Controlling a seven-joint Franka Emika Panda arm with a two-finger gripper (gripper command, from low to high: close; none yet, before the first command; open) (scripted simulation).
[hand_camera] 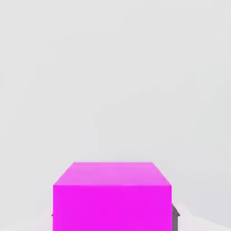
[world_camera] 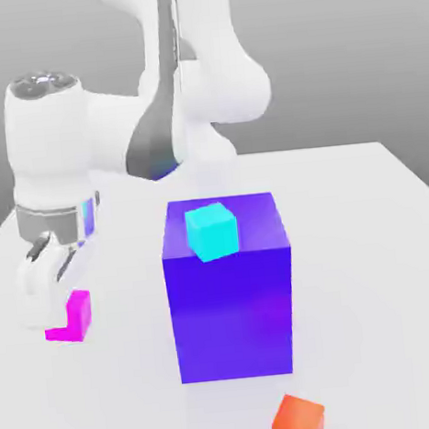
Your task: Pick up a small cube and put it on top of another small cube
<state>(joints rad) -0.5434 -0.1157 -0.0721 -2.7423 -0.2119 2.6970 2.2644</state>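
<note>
The small cube [world_camera: 76, 316] is bright magenta and sits low at the table surface on the exterior view's left. My gripper [world_camera: 52, 312] reaches straight down over it, and a white finger covers the cube's near-left part. In the hand view the small cube [hand_camera: 113, 198] lies between the jaws, with a dark finger pad [hand_camera: 176, 219] pressed against one side. The gripper is shut on this cube. The other small cubes are out of the hand view.
A tall blue-purple block [world_camera: 231, 300] stands mid-table with a cyan cube [world_camera: 211, 230] on top, to the right of my gripper in the exterior view. An orange cube [world_camera: 298, 420] lies near the front edge. The white table [world_camera: 371, 268] stretches to the right.
</note>
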